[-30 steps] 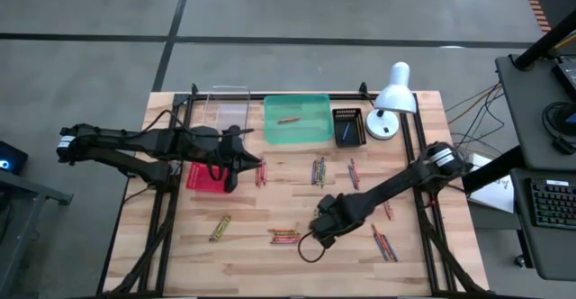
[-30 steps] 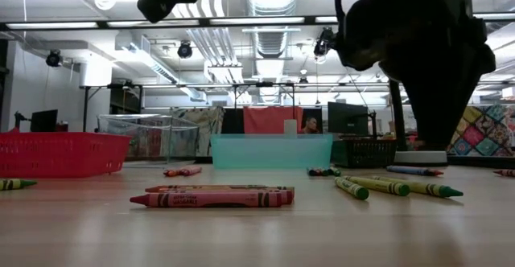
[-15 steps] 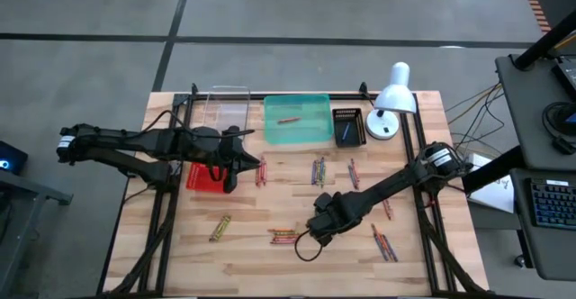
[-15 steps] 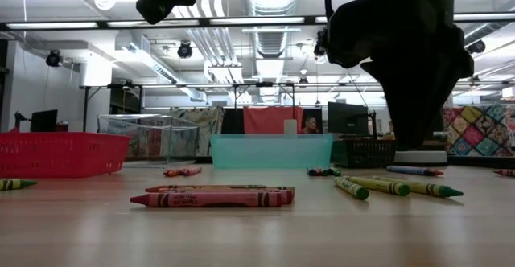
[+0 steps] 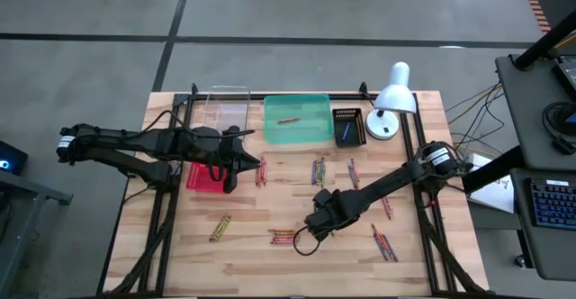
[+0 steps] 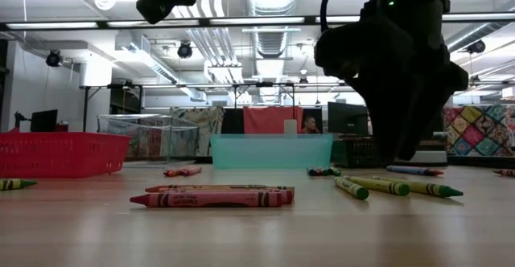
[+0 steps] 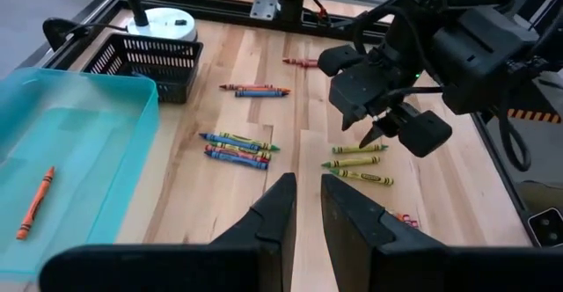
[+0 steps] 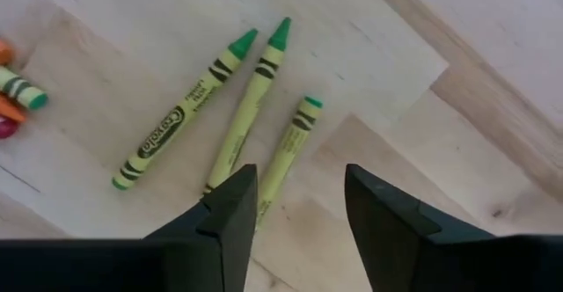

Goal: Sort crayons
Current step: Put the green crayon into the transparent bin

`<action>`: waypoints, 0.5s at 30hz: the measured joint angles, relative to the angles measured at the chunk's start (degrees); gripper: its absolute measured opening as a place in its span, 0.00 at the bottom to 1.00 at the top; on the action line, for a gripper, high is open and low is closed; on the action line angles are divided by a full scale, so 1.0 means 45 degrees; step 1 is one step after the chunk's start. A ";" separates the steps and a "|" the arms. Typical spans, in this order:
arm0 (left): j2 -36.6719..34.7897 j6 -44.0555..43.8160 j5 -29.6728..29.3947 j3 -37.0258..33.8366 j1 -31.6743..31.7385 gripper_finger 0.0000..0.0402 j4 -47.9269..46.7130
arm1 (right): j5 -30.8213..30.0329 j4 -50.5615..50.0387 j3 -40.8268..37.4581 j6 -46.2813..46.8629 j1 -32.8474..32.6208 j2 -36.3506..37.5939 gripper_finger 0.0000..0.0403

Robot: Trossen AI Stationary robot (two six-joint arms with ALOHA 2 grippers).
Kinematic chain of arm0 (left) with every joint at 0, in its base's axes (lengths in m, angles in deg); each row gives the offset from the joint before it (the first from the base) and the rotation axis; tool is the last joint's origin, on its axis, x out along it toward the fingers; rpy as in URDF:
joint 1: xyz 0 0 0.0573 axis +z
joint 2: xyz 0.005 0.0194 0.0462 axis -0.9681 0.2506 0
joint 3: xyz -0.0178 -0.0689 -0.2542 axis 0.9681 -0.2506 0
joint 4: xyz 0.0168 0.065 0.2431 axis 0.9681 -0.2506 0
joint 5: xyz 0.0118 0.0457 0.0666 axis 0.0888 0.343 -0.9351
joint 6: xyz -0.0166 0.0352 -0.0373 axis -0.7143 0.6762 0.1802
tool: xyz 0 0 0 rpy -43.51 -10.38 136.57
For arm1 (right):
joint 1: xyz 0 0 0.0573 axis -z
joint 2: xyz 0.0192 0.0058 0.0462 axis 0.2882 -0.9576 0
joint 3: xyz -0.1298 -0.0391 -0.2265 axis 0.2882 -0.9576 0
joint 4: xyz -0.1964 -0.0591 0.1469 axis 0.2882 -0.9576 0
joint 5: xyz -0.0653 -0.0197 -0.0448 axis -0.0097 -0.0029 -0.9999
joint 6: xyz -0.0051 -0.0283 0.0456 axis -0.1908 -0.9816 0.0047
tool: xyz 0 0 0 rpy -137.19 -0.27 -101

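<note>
The right tool (image 8: 293,206) is held partly open and empty just above three green crayons (image 8: 257,103) lying close together on the desk (image 5: 243,245). Two could be pinched at once, or one knocked aside. The left tool (image 7: 305,215), nearly closed, is parked near the red basket (image 5: 202,178).

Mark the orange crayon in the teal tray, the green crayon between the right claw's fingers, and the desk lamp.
orange crayon (image 7: 35,203), left wrist view, mid-shaft.
green crayon (image 8: 283,161), right wrist view, paper wrapper.
desk lamp (image 5: 396,93), high view, white shade.
</note>
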 joint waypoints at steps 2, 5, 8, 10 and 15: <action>0.0000 0.0002 0.0000 0.0000 0.0005 0.10 -0.0003 | 0.0000 0.0291 -0.0104 0.0000 0.0010 0.0000 0.41; 0.0000 0.0000 0.0000 0.0000 0.0001 0.10 -0.0001 | 0.0000 0.0525 -0.0365 0.0005 0.0036 0.0004 0.40; 0.0000 0.0002 0.0000 0.0000 0.0002 0.10 0.0000 | -0.0005 0.0949 -0.0673 0.0073 0.0056 0.0000 0.39; 0.0000 0.0002 0.0000 0.0000 0.0003 0.10 -0.0002 | -0.0005 0.1312 -0.0868 0.0074 0.0058 0.0000 0.39; 0.0000 0.0001 0.0000 0.0000 0.0004 0.10 0.0000 | -0.0027 0.1901 -0.1398 0.0100 0.0058 0.0001 0.36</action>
